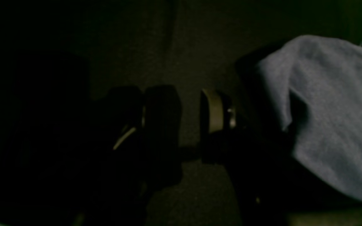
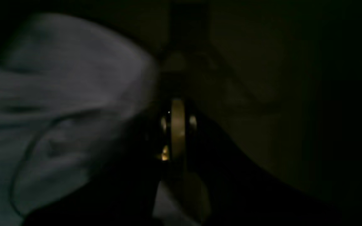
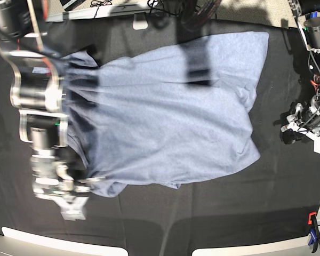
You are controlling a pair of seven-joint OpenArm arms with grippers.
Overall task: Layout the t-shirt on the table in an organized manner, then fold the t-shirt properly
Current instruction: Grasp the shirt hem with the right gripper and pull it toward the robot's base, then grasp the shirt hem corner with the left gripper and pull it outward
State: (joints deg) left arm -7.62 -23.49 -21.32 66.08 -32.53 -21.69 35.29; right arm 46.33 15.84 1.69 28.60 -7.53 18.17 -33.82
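Observation:
The light blue-grey t-shirt point(image 3: 170, 117) lies spread across the black table point(image 3: 202, 224), plain side up, rumpled along its left edge. My right gripper point(image 3: 69, 202) is at the shirt's near-left corner. In the right wrist view it point(image 2: 178, 125) is shut, with the cloth point(image 2: 58, 94) just to the left of its fingers. My left gripper point(image 3: 301, 130) rests over bare table to the right of the shirt, apart from it. In the left wrist view it point(image 1: 190, 119) stands open and empty, with a fold of the shirt point(image 1: 331, 110) just off to one side.
An orange clamp point(image 3: 312, 217) and a blue clamp point(image 3: 313, 240) sit at the near-right table edge. Cables point(image 3: 165, 8) and a grey board point(image 3: 96, 13) lie beyond the far edge. White strips point(image 3: 58, 237) line the front edge.

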